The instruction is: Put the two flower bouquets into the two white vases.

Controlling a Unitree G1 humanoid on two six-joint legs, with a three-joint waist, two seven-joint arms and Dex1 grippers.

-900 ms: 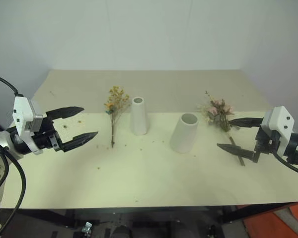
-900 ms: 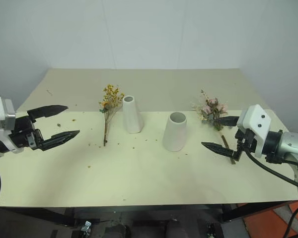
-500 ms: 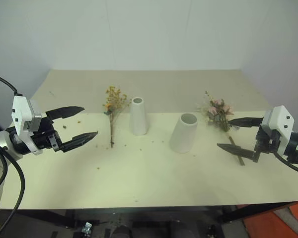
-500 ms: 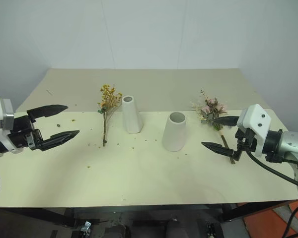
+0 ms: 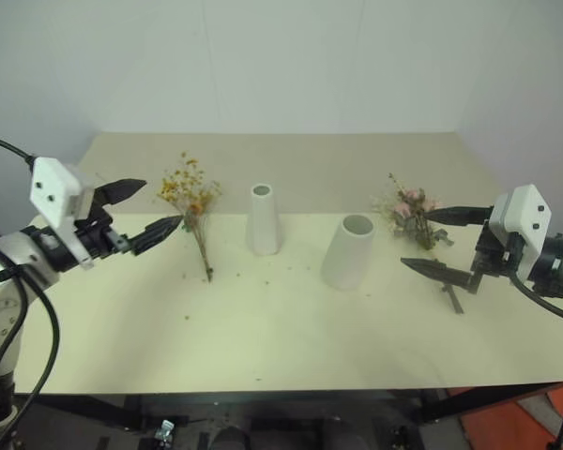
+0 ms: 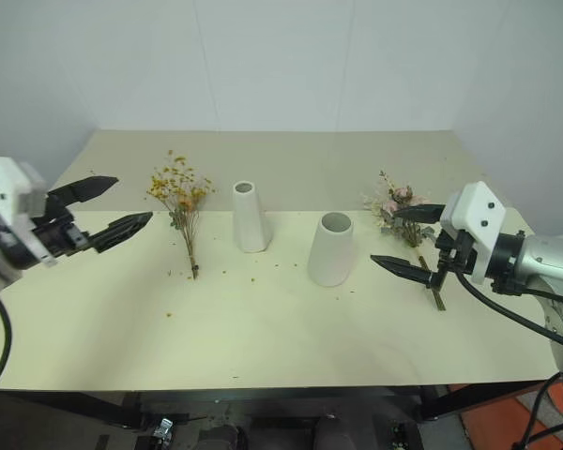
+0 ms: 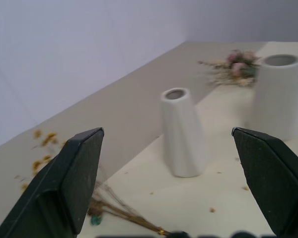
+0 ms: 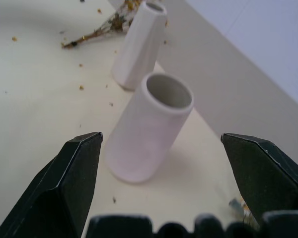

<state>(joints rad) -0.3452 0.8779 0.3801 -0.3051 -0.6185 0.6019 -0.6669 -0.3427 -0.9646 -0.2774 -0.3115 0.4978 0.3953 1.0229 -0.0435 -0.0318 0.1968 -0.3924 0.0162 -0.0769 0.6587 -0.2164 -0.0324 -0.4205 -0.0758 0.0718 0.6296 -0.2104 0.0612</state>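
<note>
Desk [image 5: 263, 347] bearing slim vase [image 5: 263, 219] and wide vase [image 5: 347, 251], both upright. Yellow bouquet [image 5: 191, 202] lies beside the left gripper [image 5: 150, 208]; pink bouquet [image 5: 411, 212] by the right gripper [image 5: 433, 242]. Both grippers' fingers spread, empty.

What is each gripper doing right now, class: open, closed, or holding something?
Left gripper: open, holding nothing.
Right gripper: open, holding nothing.

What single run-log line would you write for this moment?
left gripper: open, beside yellow bouquet | right gripper: open, by pink bouquet | slim vase, wide vase: upright, empty | bouquets: on table
</note>
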